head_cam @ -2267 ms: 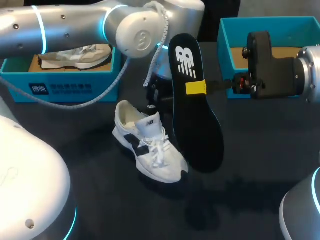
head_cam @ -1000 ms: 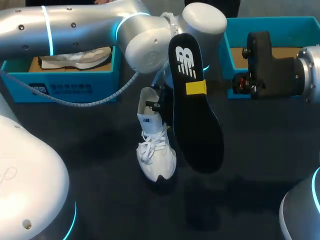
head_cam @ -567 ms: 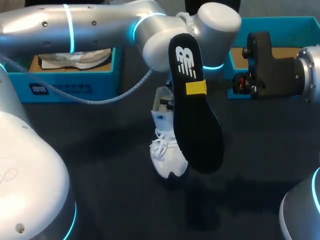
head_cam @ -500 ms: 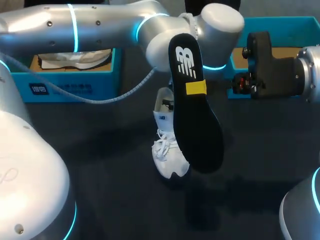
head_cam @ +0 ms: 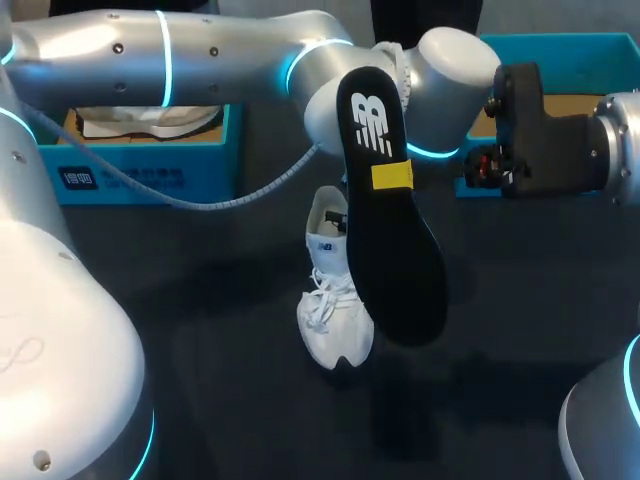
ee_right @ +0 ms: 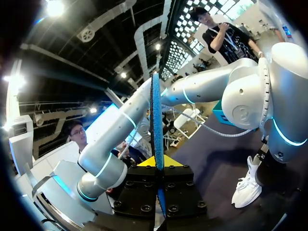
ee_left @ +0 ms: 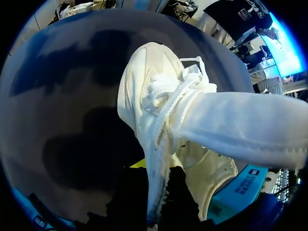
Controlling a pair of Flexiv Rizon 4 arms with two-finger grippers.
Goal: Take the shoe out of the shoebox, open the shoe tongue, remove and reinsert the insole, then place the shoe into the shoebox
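Note:
A white shoe (head_cam: 333, 300) is held sole-down near the table's middle, its toe toward the front edge. My left gripper (head_cam: 337, 220) is shut on the shoe's collar wall; in the left wrist view its dark fingers (ee_left: 156, 192) pinch the shoe (ee_left: 154, 101) beside the raised tongue (ee_left: 240, 130). I cannot tell whether the toe touches the table. My right gripper (head_cam: 410, 175) is shut on the black insole (head_cam: 390, 230), held upright just right of the shoe. In the right wrist view the insole (ee_right: 156, 120) shows edge-on between the yellow tips (ee_right: 157, 162).
A blue shoebox (head_cam: 130, 165) at the back left holds another white shoe (head_cam: 150, 115). A second blue shoebox (head_cam: 560, 50) stands at the back right, behind my right wrist. My left arm (head_cam: 200, 60) spans the back of the table.
My left arm has carried the shoe to the right and turned it toe-forward, bringing it down toward the table. The right arm and the insole have not moved.

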